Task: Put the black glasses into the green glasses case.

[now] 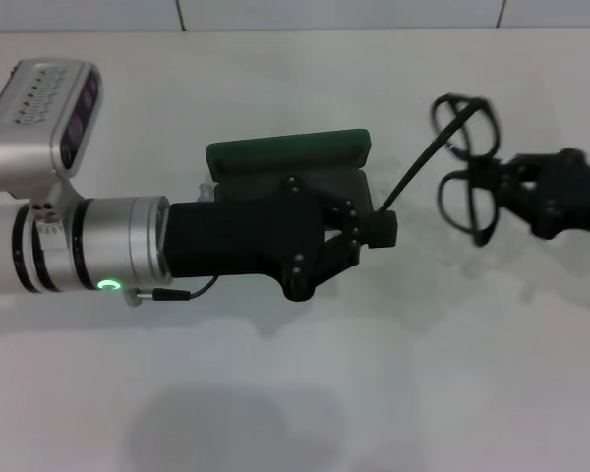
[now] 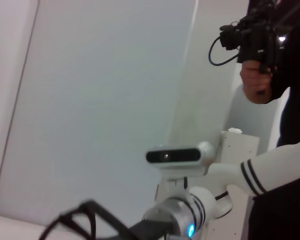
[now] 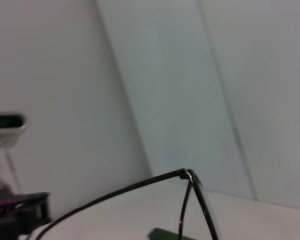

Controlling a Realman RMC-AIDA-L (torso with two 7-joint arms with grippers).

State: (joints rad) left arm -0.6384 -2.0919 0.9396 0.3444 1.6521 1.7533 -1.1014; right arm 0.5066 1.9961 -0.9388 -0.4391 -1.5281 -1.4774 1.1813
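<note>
Right tool [image 1: 506,187] pinches the black glasses [image 1: 465,162] at the frame, lifted off the worktop [image 1: 295,393], well to the right of the green glasses case [image 1: 290,157]; one temple reaches back toward the case. Left tool [image 1: 379,228] sits over the open case, probably steadying it; fingers pressed together.

Left pincer [image 1: 382,228] hides most of the green glasses case [image 1: 290,152]
</note>
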